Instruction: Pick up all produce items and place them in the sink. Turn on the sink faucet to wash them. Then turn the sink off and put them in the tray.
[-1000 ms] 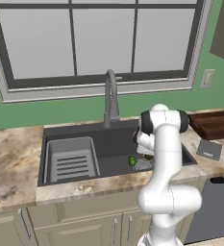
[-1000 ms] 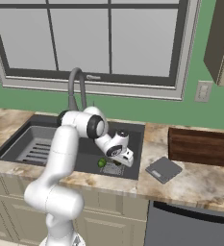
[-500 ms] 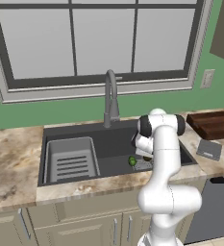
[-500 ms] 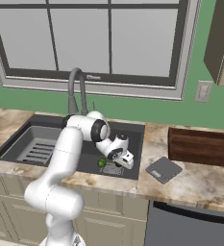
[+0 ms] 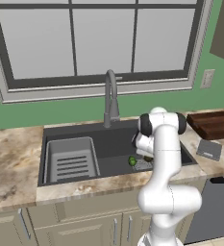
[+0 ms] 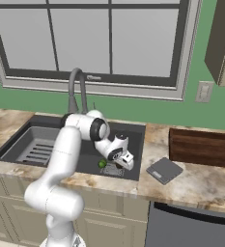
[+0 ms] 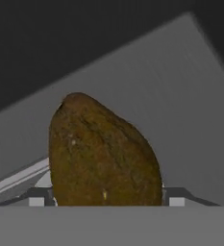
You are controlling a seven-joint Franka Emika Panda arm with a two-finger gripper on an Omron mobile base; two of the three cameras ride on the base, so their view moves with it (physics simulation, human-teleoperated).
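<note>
The dark brown produce item (image 7: 104, 153) stands upright between my fingertips (image 7: 36, 198), over the drain grate (image 5: 142, 166) on the sink's floor. My gripper (image 7: 106, 197) is open, with thin slivers of gap on both sides of the item. From the base, the gripper (image 5: 146, 161) (image 6: 126, 161) is low in the right part of the dark sink (image 5: 84, 129) (image 6: 133, 130). The bright green produce item (image 5: 131, 161) (image 6: 102, 164) lies just left of it on the basin floor. The grey faucet (image 5: 111, 96) (image 6: 77, 89) rises behind the basin. The wooden tray (image 5: 214, 124) (image 6: 201, 147) sits on the counter to the right.
A light grey ribbed rack (image 5: 70, 161) (image 6: 34, 149) fills the sink's left part. A small flat grey square (image 5: 209, 149) (image 6: 164, 170) lies on the counter between sink and tray. A window spans the wall behind the faucet.
My hand has sunk slightly lower over the drain grate. The green item and everything on the counter have stayed put.
</note>
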